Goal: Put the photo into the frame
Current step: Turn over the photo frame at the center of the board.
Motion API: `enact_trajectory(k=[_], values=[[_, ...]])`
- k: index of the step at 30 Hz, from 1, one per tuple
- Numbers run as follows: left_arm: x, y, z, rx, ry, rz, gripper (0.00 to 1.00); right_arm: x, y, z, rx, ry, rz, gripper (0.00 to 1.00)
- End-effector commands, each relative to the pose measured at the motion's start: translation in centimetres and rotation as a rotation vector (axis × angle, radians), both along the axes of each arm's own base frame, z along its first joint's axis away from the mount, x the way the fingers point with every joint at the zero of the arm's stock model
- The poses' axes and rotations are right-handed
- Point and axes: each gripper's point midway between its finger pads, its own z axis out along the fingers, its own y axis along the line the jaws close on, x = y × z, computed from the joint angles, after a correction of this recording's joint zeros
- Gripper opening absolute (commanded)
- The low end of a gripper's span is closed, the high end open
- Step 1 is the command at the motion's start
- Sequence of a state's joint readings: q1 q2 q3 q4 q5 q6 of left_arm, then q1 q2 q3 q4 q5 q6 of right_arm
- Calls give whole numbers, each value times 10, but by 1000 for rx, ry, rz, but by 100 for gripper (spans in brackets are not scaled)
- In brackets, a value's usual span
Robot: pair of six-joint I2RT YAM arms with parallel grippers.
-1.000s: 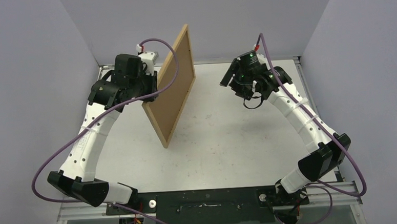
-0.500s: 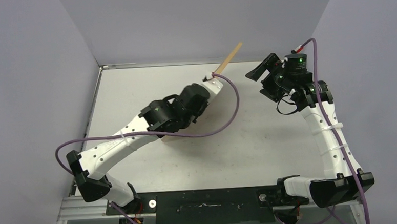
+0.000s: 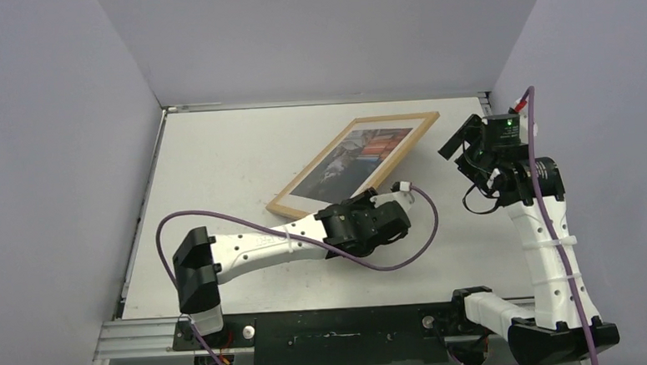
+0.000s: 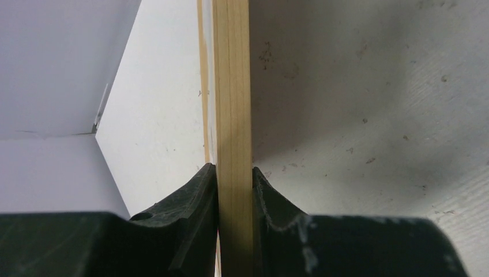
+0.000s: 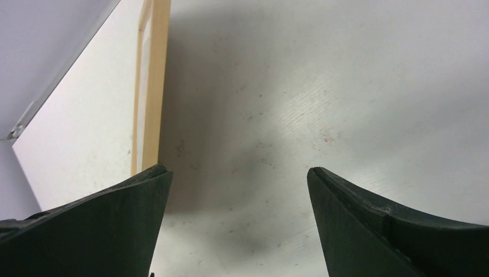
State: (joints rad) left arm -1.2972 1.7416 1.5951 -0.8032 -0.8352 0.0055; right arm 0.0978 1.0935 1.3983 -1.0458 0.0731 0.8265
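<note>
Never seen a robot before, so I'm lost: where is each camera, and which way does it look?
Top external: above and behind the arms, facing down at the table; both arms show.
Left wrist: looks along the left gripper, shut on the frame.
Right wrist: looks at the table past the open right gripper.
Shared: all see the frame.

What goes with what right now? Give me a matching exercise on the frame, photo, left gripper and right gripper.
1. frame
2. photo
3. left gripper
4. right gripper

A. open, empty
B. light wood border
C. clamped on the wood edge
D. colour print, facing up

Pairs: 1-B, 2-D, 3-C, 4-A
</note>
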Motion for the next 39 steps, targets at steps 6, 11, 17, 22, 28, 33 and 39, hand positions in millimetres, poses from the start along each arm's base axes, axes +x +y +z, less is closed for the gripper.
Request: enact_trajectory(k=[6, 11, 17, 22, 28, 33, 39], values=[[-11, -1, -99, 126, 137, 53, 2, -22, -23, -37, -103, 118, -39, 91], [-28, -16, -139, 118, 232, 38, 13, -24, -22, -53, -100, 151, -38, 90], [-39, -20, -182, 127, 280, 82, 25, -26, -19, -68, -92, 190, -20, 90], [-49, -20, -192, 115, 303, 99, 45, -29, -16, -82, -83, 217, -7, 90], [-66, -28, -173, 21, 340, 80, 71, -28, -10, -96, -57, 238, 16, 90], [-68, -26, -130, -134, 358, 101, 79, -9, -6, -109, -70, 232, 60, 90], [-49, 21, -94, -318, 388, 334, 81, 50, -10, -119, -143, 184, 96, 90]])
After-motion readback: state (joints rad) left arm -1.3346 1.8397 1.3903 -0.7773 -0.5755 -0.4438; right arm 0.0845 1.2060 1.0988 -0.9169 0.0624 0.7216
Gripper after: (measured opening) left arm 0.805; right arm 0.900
